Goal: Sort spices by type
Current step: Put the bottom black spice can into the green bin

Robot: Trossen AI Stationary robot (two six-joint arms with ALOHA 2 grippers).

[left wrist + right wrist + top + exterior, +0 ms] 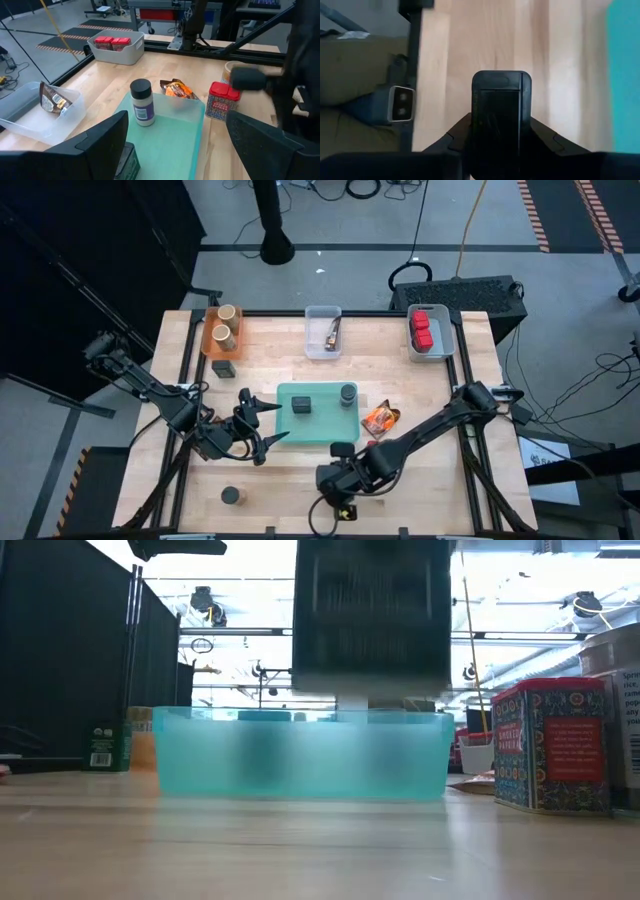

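My right gripper (501,125) is shut on a dark grey block (501,102) near the table's front edge, in front of the teal tray (285,435). In the low view the block (370,610) hangs blurred above the tray. My left gripper (272,422) stands open over the tray's left end with nothing between its fingers. In the tray stand a dark block (301,405) and a dark-lidded jar (142,102). An orange-red packet (380,418) lies to the tray's right. A red tin (221,101) stands on the table by the tray's near right corner. My right gripper pinches the dark grey block between its two fingers, one on each of two opposite sides (477,127), near the end toward the wrist. The fingers come steeply from above. The block points down away from the wrist and hangs clear of the table.
Along the far edge stand an orange bin (222,330) with tan jars, a clear bin (322,330) with a packet, and a bin (430,330) with red cubes. A dark block (224,367) stands before the orange bin. A dark jar (231,496) stands at the front left.
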